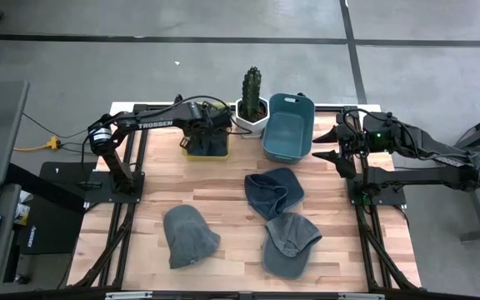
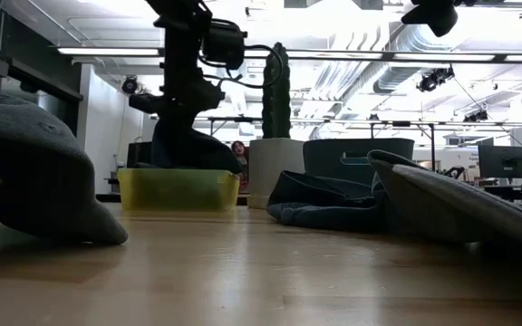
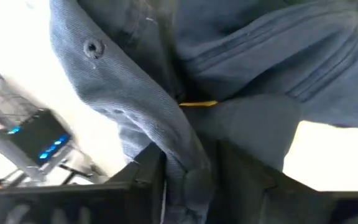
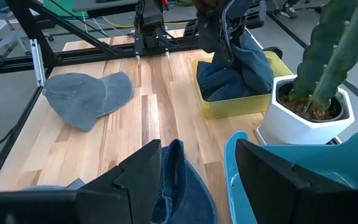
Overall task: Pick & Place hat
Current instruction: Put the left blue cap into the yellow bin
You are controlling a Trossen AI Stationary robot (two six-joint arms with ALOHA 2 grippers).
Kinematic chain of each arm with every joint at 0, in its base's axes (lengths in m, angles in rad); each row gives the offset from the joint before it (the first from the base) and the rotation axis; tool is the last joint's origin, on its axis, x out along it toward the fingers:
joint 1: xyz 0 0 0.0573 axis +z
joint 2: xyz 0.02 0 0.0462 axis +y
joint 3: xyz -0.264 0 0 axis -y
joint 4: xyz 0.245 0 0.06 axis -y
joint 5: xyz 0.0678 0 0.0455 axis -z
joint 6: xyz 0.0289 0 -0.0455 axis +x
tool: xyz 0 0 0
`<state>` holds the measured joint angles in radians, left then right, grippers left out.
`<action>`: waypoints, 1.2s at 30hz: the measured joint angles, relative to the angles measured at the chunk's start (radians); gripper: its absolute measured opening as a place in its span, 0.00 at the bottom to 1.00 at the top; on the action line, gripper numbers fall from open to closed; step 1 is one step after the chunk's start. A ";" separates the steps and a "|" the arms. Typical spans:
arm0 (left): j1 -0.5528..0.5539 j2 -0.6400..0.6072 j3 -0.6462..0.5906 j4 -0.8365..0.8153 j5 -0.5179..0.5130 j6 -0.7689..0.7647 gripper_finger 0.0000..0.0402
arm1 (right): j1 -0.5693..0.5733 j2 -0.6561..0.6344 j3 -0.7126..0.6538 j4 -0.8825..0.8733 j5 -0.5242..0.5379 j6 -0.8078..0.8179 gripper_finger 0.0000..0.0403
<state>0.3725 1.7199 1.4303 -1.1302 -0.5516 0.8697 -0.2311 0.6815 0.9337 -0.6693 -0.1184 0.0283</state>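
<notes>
My left gripper (image 1: 208, 127) stands over the yellow bin (image 1: 192, 155) at the far side of the table, opening on a dark blue hat (image 1: 209, 147) that sits in the bin. The low view shows this hat (image 2: 184, 145) rising above the bin's rim (image 2: 179, 190). A second dark blue hat (image 1: 273, 192), a grey cap (image 1: 290, 242) and a grey hat (image 1: 188, 235) lie flat on the table. My right gripper (image 1: 325, 143) waits open at the table's right side, beside the teal bin. My left gripper is letting go of a fold of the dark blue hat's cloth (image 3: 185, 168) between its two fingers, coming from above and pointing down. The hat hangs below the fingers, and its lower part (image 4: 238, 78) rests inside the yellow bin.
A teal bin (image 1: 288, 125) stands right of a cactus in a white pot (image 1: 252, 104), both at the far edge next to the yellow bin. Bare wood lies between the bins and the three hats, and along the table's left side.
</notes>
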 joint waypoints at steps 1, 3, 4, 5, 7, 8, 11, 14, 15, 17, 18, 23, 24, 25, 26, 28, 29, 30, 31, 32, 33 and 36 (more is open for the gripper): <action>0.000 -0.003 0.000 -0.007 0.010 -0.017 0.32 | 0.000 0.000 0.000 0.000 0.000 0.000 0.50; 0.000 -0.009 0.000 -0.006 0.022 -0.051 0.38 | 0.000 0.000 0.000 0.000 0.000 -0.001 0.50; 0.000 -0.010 0.001 -0.006 0.020 -0.066 0.41 | 0.000 0.000 0.000 0.000 -0.001 -0.001 0.50; 0.000 -0.010 0.001 -0.007 0.019 -0.081 0.44 | 0.000 0.000 0.000 0.000 -0.002 -0.001 0.50; 0.000 -0.020 0.000 -0.008 0.017 -0.106 0.50 | 0.000 0.000 0.000 0.000 -0.004 -0.002 0.50; 0.000 -0.028 0.001 -0.008 0.012 -0.115 0.53 | 0.000 0.000 0.000 0.000 -0.004 -0.002 0.50; -0.006 -0.028 0.020 -0.016 0.007 -0.149 0.59 | 0.000 0.000 0.000 0.000 -0.005 -0.004 0.50; -0.008 -0.027 0.050 -0.040 0.011 -0.185 0.62 | 0.000 0.000 0.000 0.000 -0.008 -0.006 0.50; -0.008 -0.028 0.061 -0.043 0.014 -0.192 0.62 | 0.000 0.000 0.000 0.000 -0.009 -0.007 0.50; -0.009 -0.028 0.074 -0.067 0.019 -0.210 0.62 | 0.000 0.000 0.000 0.000 -0.009 -0.008 0.50; -0.009 -0.028 0.080 -0.076 0.023 -0.220 0.62 | 0.000 0.000 0.000 0.000 -0.009 -0.009 0.50; -0.009 -0.028 0.096 -0.119 0.031 -0.298 0.62 | 0.000 0.000 0.000 0.000 -0.009 -0.010 0.50; -0.009 -0.028 0.104 -0.126 0.038 -0.321 0.62 | 0.000 0.000 0.000 0.000 -0.009 -0.010 0.50; -0.009 -0.028 0.112 -0.131 0.049 -0.340 0.62 | 0.000 0.000 0.000 0.000 -0.009 -0.010 0.50; -0.009 -0.028 0.118 -0.134 0.058 -0.361 0.62 | 0.000 0.000 0.000 0.000 -0.009 -0.012 0.50; -0.009 -0.028 0.137 -0.135 0.072 -0.397 0.62 | 0.000 0.000 0.000 0.000 -0.009 -0.018 0.50; -0.009 -0.028 0.149 -0.133 0.072 -0.413 0.62 | 0.000 0.000 0.000 0.000 -0.009 -0.023 0.50; -0.009 -0.028 0.161 -0.131 0.073 -0.427 0.62 | 0.000 0.000 0.000 0.000 -0.008 -0.027 0.50; -0.008 -0.028 0.173 -0.131 0.074 -0.440 0.62 | 0.000 0.000 0.000 0.000 -0.008 -0.028 0.50; -0.008 -0.028 0.185 -0.133 0.074 -0.451 0.62 | 0.000 0.000 0.000 0.000 -0.008 -0.029 0.50; -0.007 -0.028 0.196 -0.131 0.075 -0.459 0.62 | 0.000 0.000 0.000 0.000 -0.008 -0.029 0.50; -0.007 -0.028 0.234 -0.122 0.074 -0.497 0.62 | 0.000 0.006 0.000 0.000 -0.008 -0.029 0.50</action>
<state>0.3656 1.6917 1.6642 -1.2526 -0.4774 0.3731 -0.2314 0.6872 0.9337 -0.6693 -0.1268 -0.0002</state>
